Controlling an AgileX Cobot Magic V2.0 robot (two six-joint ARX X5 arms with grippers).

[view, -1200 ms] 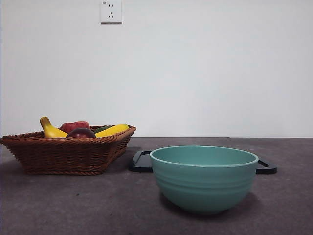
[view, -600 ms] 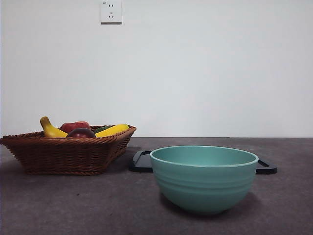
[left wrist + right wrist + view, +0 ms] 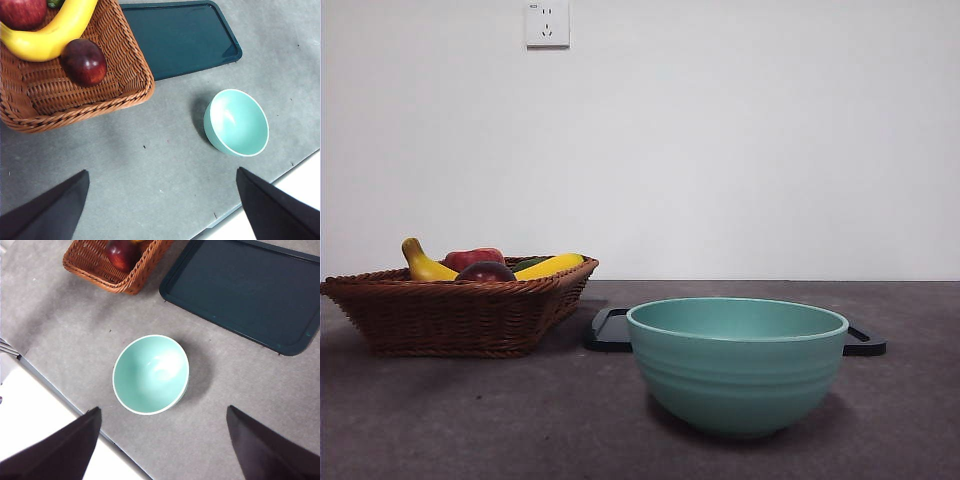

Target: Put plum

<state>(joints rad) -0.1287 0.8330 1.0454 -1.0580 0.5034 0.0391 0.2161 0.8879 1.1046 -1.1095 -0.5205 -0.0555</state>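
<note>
Wicker basket [image 3: 75, 95] holds plum [image 3: 84, 61] near corner, beside banana [image 3: 50, 35] and red apple [image 3: 22, 11]. Teal bowl [image 3: 737, 363] empty, on grey table [image 3: 520, 420] in front of dark tray [image 3: 177, 40]. White wall, socket [image 3: 547, 22]. Left gripper [image 3: 160, 200] and right gripper [image 3: 162, 440] spread wide, holding nothing. Green item in basket unclear.

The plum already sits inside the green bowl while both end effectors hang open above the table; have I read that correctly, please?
Not quite: the plum lies in the wicker basket beside a banana, as the left wrist view shows. The green bowl is empty. Both end effectors do hang open above the table.
</note>
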